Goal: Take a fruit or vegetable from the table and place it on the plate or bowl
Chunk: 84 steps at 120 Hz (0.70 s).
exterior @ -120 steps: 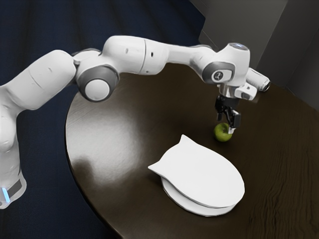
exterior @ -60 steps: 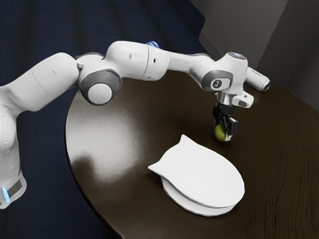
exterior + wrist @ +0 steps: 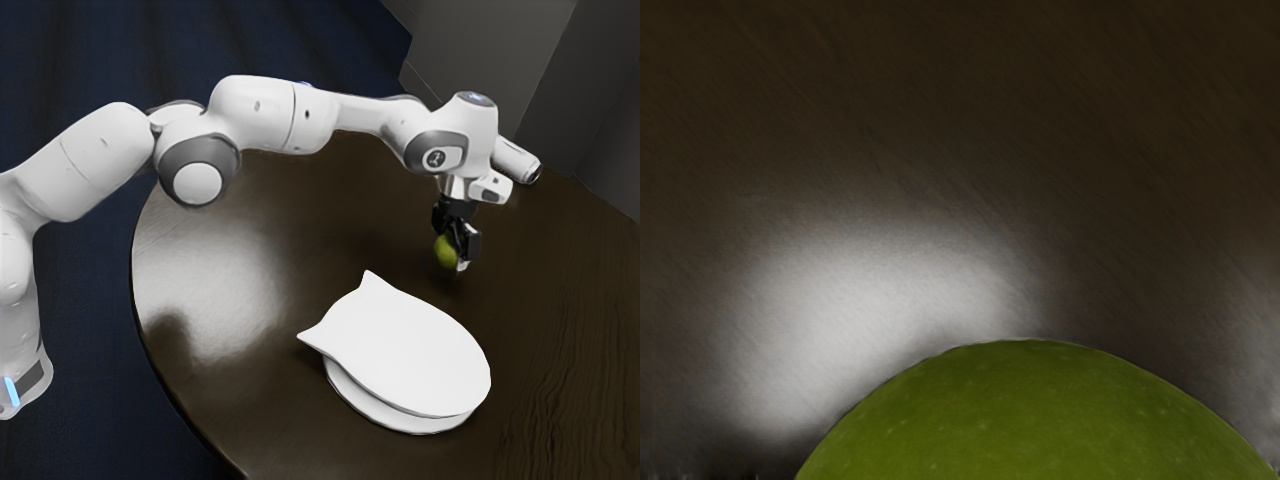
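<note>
- Clamping a green apple from two sides, the black gripper points straight down at the far side of the bench, its fingers pressed to the fruit's flanks.
- In the exterior view the apple hangs between the fingers and seems to sit just clear of the dark surface, with a faint shadow under it (the gap is slim, so I would not swear to it).
- From the wrist view the apple is a rounded green dome with pale speckles, right under the hand; beyond it lies the bench, dark brown wood grain with a soft white glare beside the fruit.
- A white plate rests on the bench nearer the camera, apart from the apple and toward the exterior view's left of it; its top has two small pointed tips on the side facing the arm.
- The white arm comes in from the exterior view's left and bends over the bench's rounded edge.
- On the grey wrist joint there is a small round badge with a white mark, too small to read as a brand or letters.
- A blue light glows on top of that joint.
</note>
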Each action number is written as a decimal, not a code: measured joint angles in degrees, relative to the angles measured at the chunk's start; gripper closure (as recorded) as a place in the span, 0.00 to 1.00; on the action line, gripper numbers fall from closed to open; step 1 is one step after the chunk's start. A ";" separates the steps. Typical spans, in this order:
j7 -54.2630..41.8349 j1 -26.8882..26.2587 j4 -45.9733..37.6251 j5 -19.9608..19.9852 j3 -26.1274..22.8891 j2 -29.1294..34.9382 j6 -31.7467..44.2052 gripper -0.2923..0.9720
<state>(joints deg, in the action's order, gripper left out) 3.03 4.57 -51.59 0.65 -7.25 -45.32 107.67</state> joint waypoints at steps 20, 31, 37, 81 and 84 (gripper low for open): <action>0.74 -0.59 -1.59 -1.19 -0.08 7.27 -3.23 0.65; 1.01 -1.63 -6.20 -1.47 -0.19 14.60 -7.25 0.66; 1.12 -2.17 -10.00 -1.53 -0.19 18.53 -9.05 0.66; 2.98 -8.92 -31.51 -0.93 -0.50 37.15 -14.09 0.67; 3.14 -9.82 -31.86 -0.89 -0.53 37.46 -14.20 0.67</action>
<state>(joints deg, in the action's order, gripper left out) 6.18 -5.25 -83.45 -0.24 -7.77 -7.86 93.46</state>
